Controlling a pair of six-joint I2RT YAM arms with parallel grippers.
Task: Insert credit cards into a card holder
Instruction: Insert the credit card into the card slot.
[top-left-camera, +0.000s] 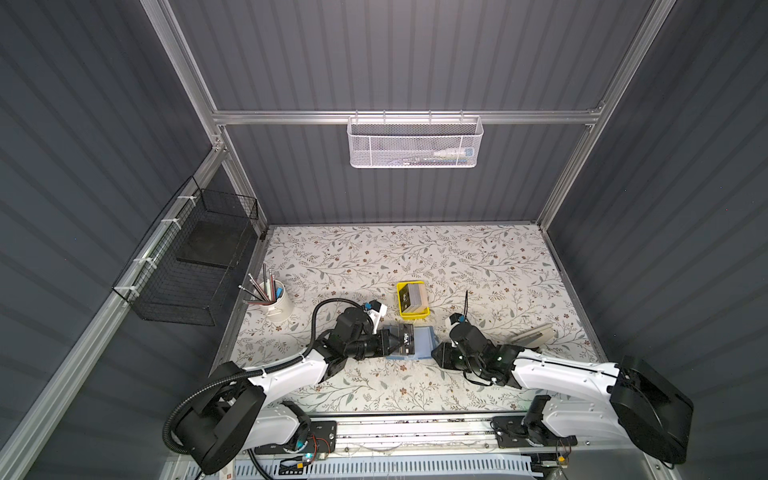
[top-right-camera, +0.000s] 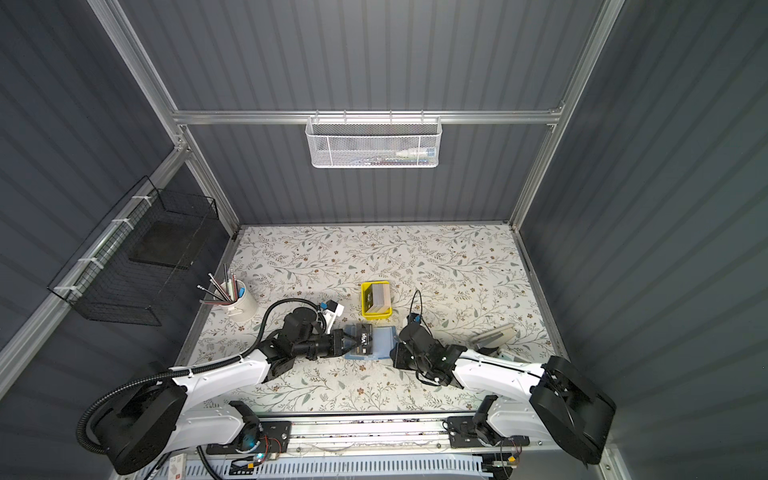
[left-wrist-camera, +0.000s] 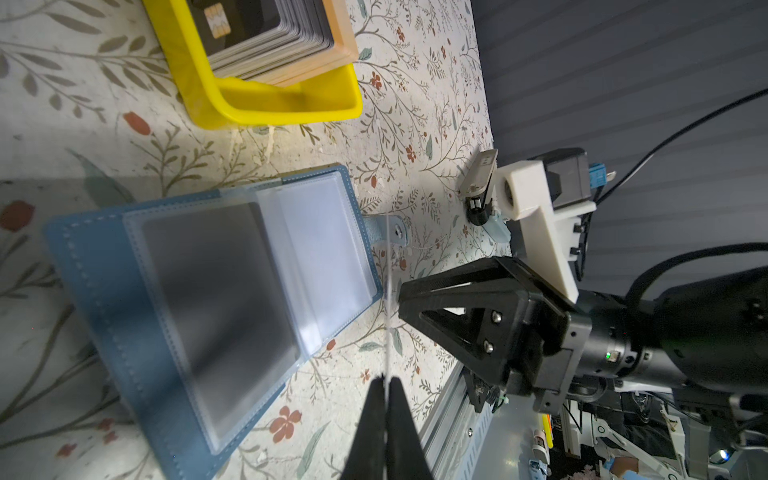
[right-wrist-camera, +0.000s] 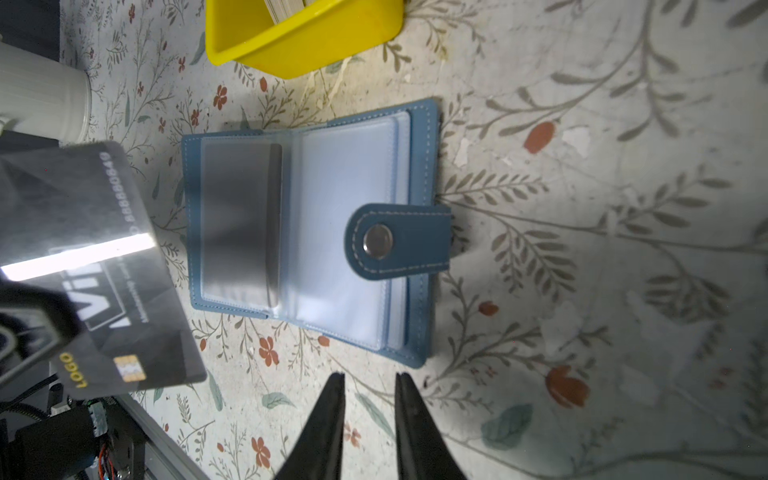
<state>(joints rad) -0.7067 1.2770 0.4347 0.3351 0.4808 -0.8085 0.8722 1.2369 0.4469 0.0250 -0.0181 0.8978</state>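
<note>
Floral-print surface, dark ribbed walls. Blue card holder lies open on it, strap folded over clear sleeves; one sleeve apparently holds a dark card. Left pincer clamped on a black VIP credit card at the card holder's side. Right pincer slightly parted, empty, at the opposite side.

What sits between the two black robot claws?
In both top views, the open blue leather-like card holder lies between the left gripper and right gripper, with the black plastic VIP credit card that the left one grips over it.
</note>
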